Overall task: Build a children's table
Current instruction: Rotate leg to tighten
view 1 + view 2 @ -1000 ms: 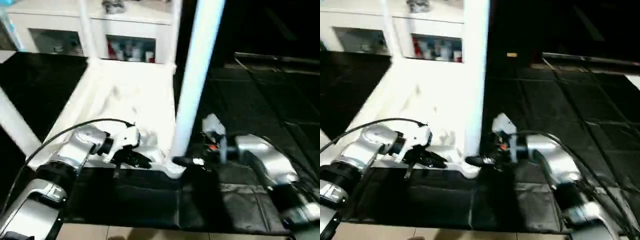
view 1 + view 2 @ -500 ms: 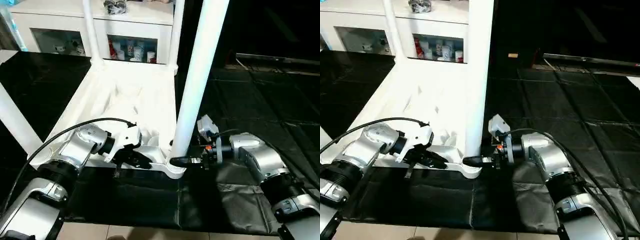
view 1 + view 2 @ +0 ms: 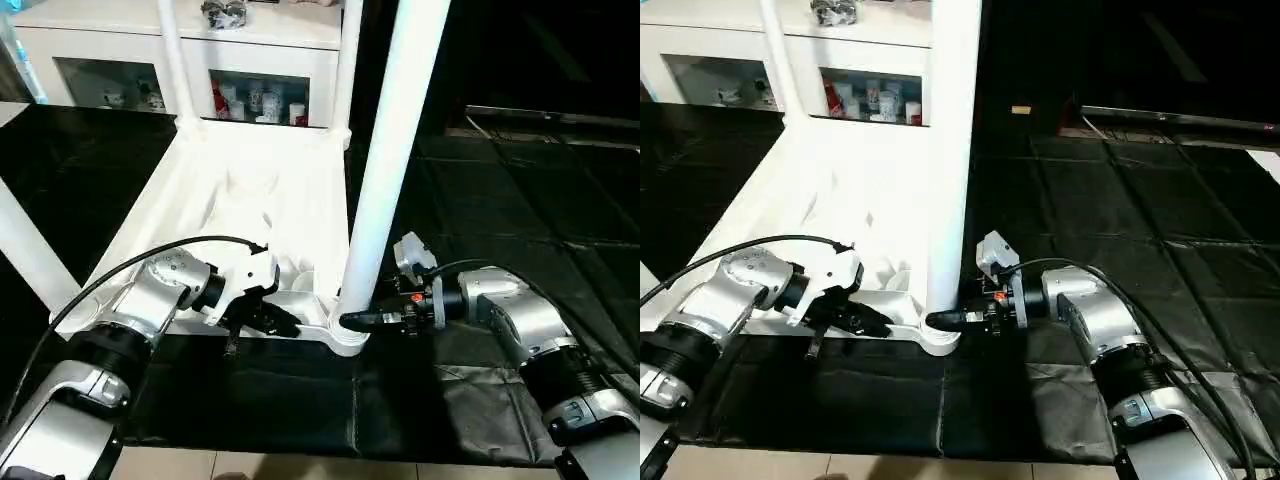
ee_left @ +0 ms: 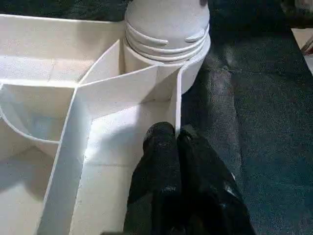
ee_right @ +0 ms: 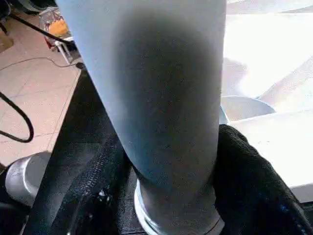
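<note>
At lower centre, the right gripper (image 5: 171, 161) clasps the base of the upright table leg (image 3: 385, 170) seated in the tabletop's (image 3: 250, 190) corner socket (image 4: 168, 44). The left gripper (image 4: 168, 142), at lower left, is clenched on the tabletop's thin rim wall.

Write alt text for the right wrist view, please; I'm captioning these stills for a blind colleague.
A thick white table leg stands upright with the right tool's two black fingers closed around its base, one on each side. Behind it lies the white table top, underside up; on the other side, black matting meets tan floor.
</note>
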{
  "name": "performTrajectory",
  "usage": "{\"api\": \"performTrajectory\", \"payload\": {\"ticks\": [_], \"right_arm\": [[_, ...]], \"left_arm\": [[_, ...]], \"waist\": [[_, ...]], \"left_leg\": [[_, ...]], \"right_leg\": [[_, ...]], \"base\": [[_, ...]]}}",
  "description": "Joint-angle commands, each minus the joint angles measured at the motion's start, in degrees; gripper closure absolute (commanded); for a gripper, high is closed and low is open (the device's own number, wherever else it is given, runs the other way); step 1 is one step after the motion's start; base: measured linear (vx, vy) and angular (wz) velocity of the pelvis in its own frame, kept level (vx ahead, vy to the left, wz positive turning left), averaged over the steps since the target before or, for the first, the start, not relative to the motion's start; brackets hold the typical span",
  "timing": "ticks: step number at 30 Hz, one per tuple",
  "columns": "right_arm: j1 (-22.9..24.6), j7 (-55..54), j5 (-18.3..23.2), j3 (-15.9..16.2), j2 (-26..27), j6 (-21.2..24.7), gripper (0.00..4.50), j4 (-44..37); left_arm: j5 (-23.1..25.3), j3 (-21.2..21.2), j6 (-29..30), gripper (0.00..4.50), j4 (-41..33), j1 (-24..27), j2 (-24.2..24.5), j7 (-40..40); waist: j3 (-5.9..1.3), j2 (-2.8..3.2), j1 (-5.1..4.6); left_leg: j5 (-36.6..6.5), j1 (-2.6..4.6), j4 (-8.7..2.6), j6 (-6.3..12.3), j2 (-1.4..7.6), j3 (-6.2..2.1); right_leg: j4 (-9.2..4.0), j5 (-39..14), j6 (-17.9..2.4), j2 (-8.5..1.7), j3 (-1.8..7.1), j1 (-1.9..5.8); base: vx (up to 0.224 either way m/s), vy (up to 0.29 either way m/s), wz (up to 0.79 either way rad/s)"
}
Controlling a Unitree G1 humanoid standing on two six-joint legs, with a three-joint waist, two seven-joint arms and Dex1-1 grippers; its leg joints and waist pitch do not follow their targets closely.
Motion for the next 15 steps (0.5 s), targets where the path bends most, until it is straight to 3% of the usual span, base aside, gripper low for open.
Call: {"api": "performTrajectory", "payload": {"ticks": [1,7,8,9,10,13,15], "right_arm": [[0.85,0.47,1.23,-0.21,0.36,1.22,2.40,-1.54],[2.59,-8.77,0.13,-2.18,3.29,1.42,2.43,-3.22],[3.07,-15.87,-1.92,-3.00,5.37,0.87,2.43,-2.81],[3.09,-16.27,-2.02,-3.05,5.49,0.87,2.44,-2.77],[3.16,-19.57,-2.31,-3.82,6.77,1.36,2.46,-2.39],[3.54,-29.75,-3.78,-5.53,11.46,3.58,2.49,-2.53],[3.39,-33.60,-4.24,-6.04,13.56,4.69,2.49,-2.58]], "left_arm": [[-1.63,2.22,1.23,4.50,-1.97,-0.48,-0.81,2.34],[-2.18,4.14,6.24,4.50,-2.75,-1.08,-4.43,9.08],[-2.69,4.94,8.59,4.50,-3.70,-1.18,-6.44,12.10],[-2.72,4.99,8.73,4.50,-3.77,-1.19,-6.55,12.26],[-2.73,5.25,9.37,4.50,-4.02,-1.39,-7.58,13.83],[-1.68,6.57,13.20,4.50,-3.86,-3.17,-11.75,21.52],[-1.21,7.12,14.78,4.50,-3.43,-4.17,-13.40,24.58]], "waist": [[-3.75,0.24,-0.24],[-3.64,0.13,-0.40],[-3.58,0.16,-0.73],[-3.55,0.41,-0.78],[-3.59,-0.05,-1.50],[-3.57,0.10,-2.37],[-3.65,0.19,-2.77]], "left_leg": [[-13.22,0.13,-3.91,0.81,0.06,0.78],[-13.53,0.09,-3.95,0.50,-0.13,0.78],[-13.49,-0.01,-3.99,-0.04,-0.17,0.73],[-13.68,0.03,-4.02,-0.40,-0.23,0.65],[-13.08,-0.79,-4.27,-0.85,-0.56,0.38],[-13.66,-0.40,-4.01,-0.57,-0.51,0.51],[-13.29,-0.34,-3.96,-0.68,-0.60,0.49]], "right_leg": [[-3.98,-14.88,-11.54,-2.52,2.09,3.26],[-4.29,-16.47,-10.98,-2.61,2.08,3.21],[-4.31,-17.19,-10.49,-2.61,2.13,3.17],[-4.32,-17.85,-10.33,-2.65,2.07,3.10],[-4.41,-20.38,-8.45,-2.49,1.71,3.76],[-4.82,-20.93,-8.28,-2.48,1.95,3.21],[-4.80,-20.28,-8.56,-2.38,1.91,3.25]], "base": [[0.000,0.000,0.00],[0.000,0.000,0.00],[0.000,0.000,0.00],[0.000,0.000,0.00],[0.000,0.000,0.00],[0.000,0.000,0.00],[0.000,0.000,0.00]]}}
